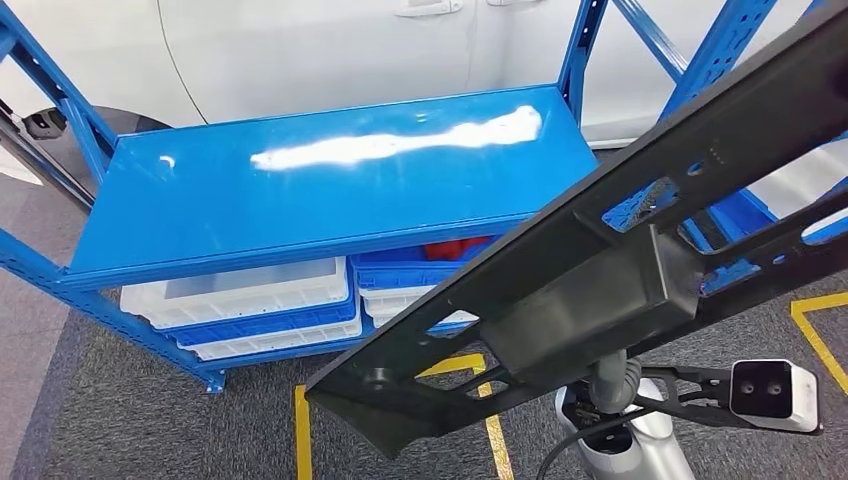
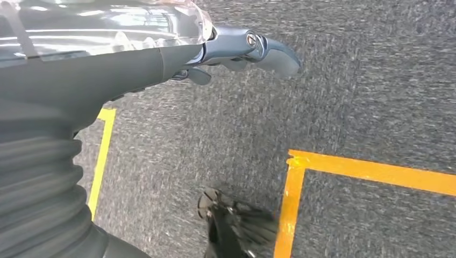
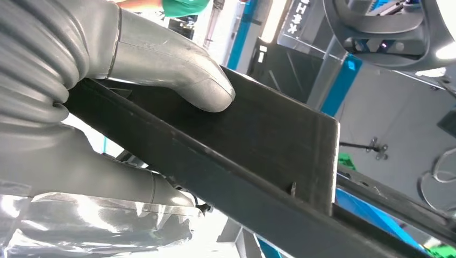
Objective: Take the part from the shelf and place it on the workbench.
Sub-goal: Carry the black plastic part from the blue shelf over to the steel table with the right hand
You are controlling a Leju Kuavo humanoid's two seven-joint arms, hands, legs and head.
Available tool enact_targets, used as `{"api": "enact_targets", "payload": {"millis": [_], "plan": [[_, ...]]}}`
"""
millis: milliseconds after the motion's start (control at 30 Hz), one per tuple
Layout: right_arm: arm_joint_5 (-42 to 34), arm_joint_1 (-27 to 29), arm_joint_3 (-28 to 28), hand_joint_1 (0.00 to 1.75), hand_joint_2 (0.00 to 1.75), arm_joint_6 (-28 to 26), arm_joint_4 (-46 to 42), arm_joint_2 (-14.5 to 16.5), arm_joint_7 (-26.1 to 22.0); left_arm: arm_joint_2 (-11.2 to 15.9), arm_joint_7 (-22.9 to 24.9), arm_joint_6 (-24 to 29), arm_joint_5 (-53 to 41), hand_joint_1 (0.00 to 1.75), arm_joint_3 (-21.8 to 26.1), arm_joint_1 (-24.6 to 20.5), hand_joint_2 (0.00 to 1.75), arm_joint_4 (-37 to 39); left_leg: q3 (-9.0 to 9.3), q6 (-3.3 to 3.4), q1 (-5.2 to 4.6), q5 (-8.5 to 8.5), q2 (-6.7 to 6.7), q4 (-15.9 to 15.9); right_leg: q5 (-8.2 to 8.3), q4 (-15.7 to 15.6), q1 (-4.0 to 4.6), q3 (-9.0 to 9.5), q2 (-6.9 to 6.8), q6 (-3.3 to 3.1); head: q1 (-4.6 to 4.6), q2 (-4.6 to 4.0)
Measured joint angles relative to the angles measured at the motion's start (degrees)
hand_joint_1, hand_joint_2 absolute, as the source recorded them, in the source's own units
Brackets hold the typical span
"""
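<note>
In front of the blue shelf [image 1: 330, 190], the long black part [image 1: 590, 290] is up in the air, tilted: its low end is well above the yellow floor tape [image 1: 302, 440], its high end goes out at the upper right of the head view. It is not touching the shelf top, which is bare and shiny w/ a white glare. Under that top, on a lower level, there are white and blue bins [image 1: 240, 305], and something red [image 1: 455, 248] is in the top blue bin, too hidden to tell what.

The right robot hand [image 3: 134, 107] holds the part: in the right wrist view the thick grey thumb [image 3: 183, 75] presses on the flat black face, and the rest of the hand is on the other side of the part, so it is clamped between them.

The left robot hand [image 2: 236, 51] holds nothing, fingers stretched out, over grey carpet [image 2: 226, 134] w/ yellow tape lines.

Behind the shelf there is a white car body [image 1: 330, 50] w/ a door handle.
</note>
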Motion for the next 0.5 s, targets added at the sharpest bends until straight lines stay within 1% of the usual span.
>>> {"api": "enact_targets", "payload": {"millis": [33, 67, 100, 133, 167, 200, 233, 267, 300, 333, 367, 400, 433, 467, 500], "plan": [[0.48, 0.47, -0.37, 1.75, 1.75, 0.84, -0.02, 0.46, -0.01, 0.04, -0.32, 0.02, 0.11, 0.0, 0.02, 0.0, 1.75, 0.0, 2.56, 0.27, -0.1, 0.23, -0.11, -3.97, 0.27, 0.17, 0.05, -0.31, 0.01, 0.25, 0.03, 0.0], [1.13, 0.99, -0.78, 1.75, 1.75, 1.77, -0.06, 1.03, -0.01, 0.05, -0.67, 0.01, 0.21, 0.0, 0.06, 0.0, 1.75, 0.0, 4.17, 0.52, -0.24, -0.02, -0.23, -6.67, 0.56, 0.27, 0.08, -0.52, -0.02, 0.54, 0.05, 0.0], [1.88, 1.67, -1.21, 1.75, 1.75, 2.79, -0.19, 1.73, -0.02, 0.05, -0.98, -0.01, 0.26, 0.0, 0.14, 0.04, 1.75, 0.0, 4.79, 0.75, -0.4, -0.44, -0.34, -7.93, 0.89, 0.27, 0.08, -0.65, -0.06, 0.87, 0.04, 0.0], [2.72, 2.51, -1.66, 1.75, 1.75, 3.9, -0.4, 2.52, -0.02, 0.05, -1.24, -0.02, 0.3, 0.0, 0.24, 0.13, 1.75, 0.0, 4.73, 1.01, -0.5, -0.29, -0.38, -8.34, 1.3, 0.19, 0.04, -0.71, -0.09, 1.2, 0.03, 0.0], [3.53, 3.48, -2.15, 1.75, 1.75, 5.03, -0.68, 3.38, -0.02, 0.03, -1.42, -0.05, 0.34, 0.0, 0.35, 0.22, 1.75, 0.0, 4.47, 1.39, -0.38, 0.12, -0.29, -8.52, 1.39, 0.19, 0.0, -0.85, -0.07, 1.53, 0.01, 0.0], [4.16, 4.44, -2.65, 1.75, 1.75, 6.03, -1.0, 4.23, -0.02, 0.0, -1.54, -0.09, 0.38, 0.0, 0.45, 0.29, 1.75, 0.0, 4.1, 1.86, -0.26, 0.65, -0.18, -8.72, 0.72, 0.59, -0.01, -1.17, 0.01, 1.83, 0.01, 0.01], [4.6, 5.24, -3.08, 1.75, 1.75, 6.71, -1.29, 4.93, -0.02, -0.02, -1.6, -0.12, 0.43, 0.0, 0.51, 0.34, 1.75, 0.0, 3.57, 2.36, -0.11, 1.26, -0.01, -8.9, -0.95, 1.93, -0.03, -1.75, 0.11, 2.07, 0.07, 0.01], [4.99, 5.95, -3.51, 1.75, 1.75, 7.26, -1.54, 5.55, -0.02, -0.04, -1.62, -0.15, 0.5, 0.0, 0.54, 0.35, 1.75, 0.0, 2.97, 2.73, 0.01, 1.85, 0.17, -8.95, -3.56, 4.44, -0.1, -2.6, 0.2, 2.27, 0.14, 0.01], [5.39, 6.7, -3.97, 1.75, 1.75, 7.75, -1.8, 6.2, -0.02, -0.04, -1.62, -0.18, 0.58, 0.0, 0.55, 0.34, 1.75, 0.0, 2.22, 2.95, -0.05, 2.32, 0.24, -8.79, -6.55, 7.98, -0.17, -3.57, 0.26, 2.42, 0.17, 0.01], [5.88, 7.6, -4.41, 1.75, 1.75, 8.28, -2.07, 6.91, -0.02, -0.04, -1.6, -0.17, 0.66, 0.0, 0.56, 0.34, 1.75, 0.0, 1.43, 3.01, -0.09, 2.76, 0.3, -8.55, -9.01, 11.98, -0.27, -4.45, 0.27, 2.55, 0.2, 0.0], [6.54, 8.65, -4.81, 1.75, 1.75, 8.91, -2.38, 7.77, -0.02, -0.06, -1.54, -0.1, 0.75, 0.0, 0.58, 0.35, 1.75, 0.0, 0.62, 2.97, -0.13, 3.19, 0.32, -8.25, -10.16, 15.27, -0.35, -4.91, 0.27, 2.66, 0.2, 0.0], [7.21, 9.7, -5.09, 1.75, 1.75, 9.44, -2.69, 8.68, -0.02, -0.1, -1.45, 0.04, 0.83, 0.0, 0.62, 0.35, 1.75, 0.0, -0.26, 2.88, -0.14, 3.59, 0.34, -7.89, -9.91, 17.05, -0.41, -4.64, 0.27, 2.74, 0.18, 0.0], [7.83, 10.6, -5.2, 1.75, 1.75, 9.81, -3.0, 9.6, -0.02, -0.18, -1.34, 0.25, 0.88, 0.0, 0.69, 0.35, 1.75, 0.0, -1.16, 2.74, -0.13, 3.95, 0.36, -7.45, -8.54, 16.8, -0.46, -3.47, 0.27, 2.76, 0.18, 0.0], [8.37, 11.3, -5.23, 1.75, 1.75, 10.04, -3.32, 10.47, -0.02, -0.29, -1.25, 0.49, 0.97, 0.0, 0.79, 0.35, 1.75, 0.0, -2.01, 2.57, -0.12, 4.28, 0.37, -6.98, -6.81, 14.5, -0.53, -1.32, 0.27, 2.73, 0.18, 0.0], [8.76, 11.79, -5.23, 1.75, 1.75, 10.12, -3.61, 11.28, -0.02, -0.4, -1.19, 0.69, 1.03, 0.0, 0.87, 0.35, 1.75, 0.0, -2.8, 2.34, -0.14, 4.55, 0.37, -6.53, -6.02, 10.56, -0.53, 1.59, 0.27, 2.61, 0.16, 0.0]]}}
